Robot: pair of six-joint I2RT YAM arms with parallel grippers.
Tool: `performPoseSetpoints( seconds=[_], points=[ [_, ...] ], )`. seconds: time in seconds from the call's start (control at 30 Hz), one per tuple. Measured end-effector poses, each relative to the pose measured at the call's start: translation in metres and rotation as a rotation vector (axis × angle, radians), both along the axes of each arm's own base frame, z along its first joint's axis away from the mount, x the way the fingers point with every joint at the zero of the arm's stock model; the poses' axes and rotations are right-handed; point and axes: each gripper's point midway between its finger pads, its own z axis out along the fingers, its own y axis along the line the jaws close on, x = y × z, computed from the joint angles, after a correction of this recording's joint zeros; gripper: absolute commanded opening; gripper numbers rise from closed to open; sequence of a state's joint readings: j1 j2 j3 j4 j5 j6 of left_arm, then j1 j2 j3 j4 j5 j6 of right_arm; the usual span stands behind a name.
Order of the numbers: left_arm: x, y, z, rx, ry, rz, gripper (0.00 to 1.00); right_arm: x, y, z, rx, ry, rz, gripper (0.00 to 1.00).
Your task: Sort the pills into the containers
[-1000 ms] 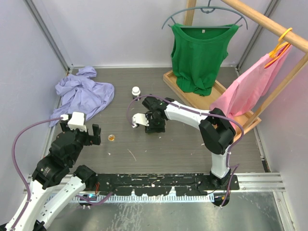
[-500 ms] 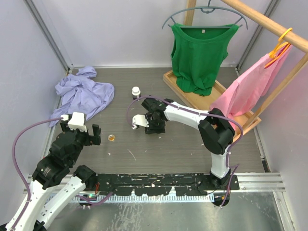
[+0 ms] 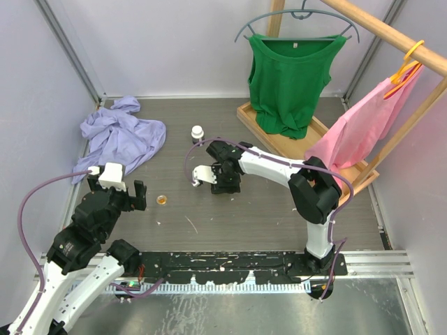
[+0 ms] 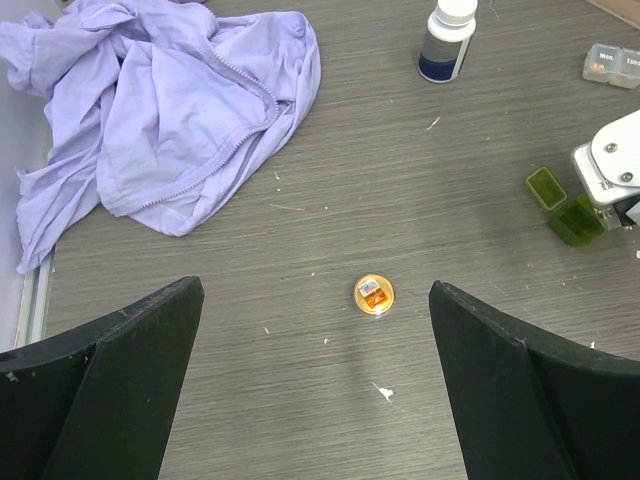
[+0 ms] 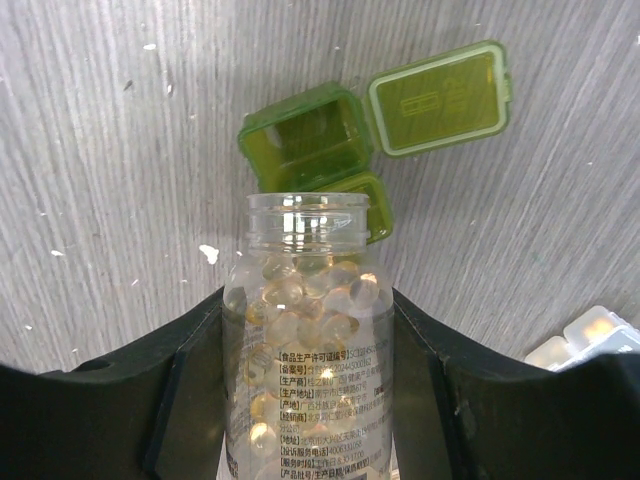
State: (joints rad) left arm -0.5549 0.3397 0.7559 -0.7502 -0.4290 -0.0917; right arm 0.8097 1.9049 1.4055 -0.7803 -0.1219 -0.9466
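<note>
Right wrist: we are clenching our right hand [image 5: 308,310] mid-body on the light, probably slippery clear plastic pill bottle [image 5: 305,250], with the open olive-green plastic case [image 5: 300,140] at twelve o'clock.

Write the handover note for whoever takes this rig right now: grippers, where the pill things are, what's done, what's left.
Left gripper: open, empty, above the table over a round gold cap.
Right gripper: shut on the uncapped capsule bottle, its mouth at the green case.
Green case: one lid open; the compartment in view looks empty.
Clear case: on the table beyond it; contents unreadable.
White-capped bottle: standing at the back.
Done: bottle and green case opened.
Left: no pills visibly sorted yet; pour, then likely the second bottle and clear case.
</note>
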Motion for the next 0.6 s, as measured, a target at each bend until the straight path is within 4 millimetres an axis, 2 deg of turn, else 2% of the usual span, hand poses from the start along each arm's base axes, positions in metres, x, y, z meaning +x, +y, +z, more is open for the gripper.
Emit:
performPoseSetpoints(
  seconds=[0.1, 0.43, 0.53, 0.6],
  points=[
    [0.0, 0.0, 0.0, -0.001, 0.0, -0.003, 0.98, 0.004, 0.001, 0.0, 0.009, -0.019, -0.008, 0.01],
    [-0.001, -0.001, 0.001, -0.006, -0.006, -0.006, 0.98, -0.001, 0.0, 0.001, 0.056, 0.05, -0.023, 0.01],
    [-0.001, 0.0, 0.002, -0.008, -0.01, -0.006, 0.98, -0.002, 0.0, 0.012, 0.127, 0.105, -0.054, 0.01],
    [-0.001, 0.0, 0.002, -0.009, -0.01, -0.006, 0.98, 0.0, 0.003, 0.031, 0.208, 0.131, -0.072, 0.01]
  ],
)
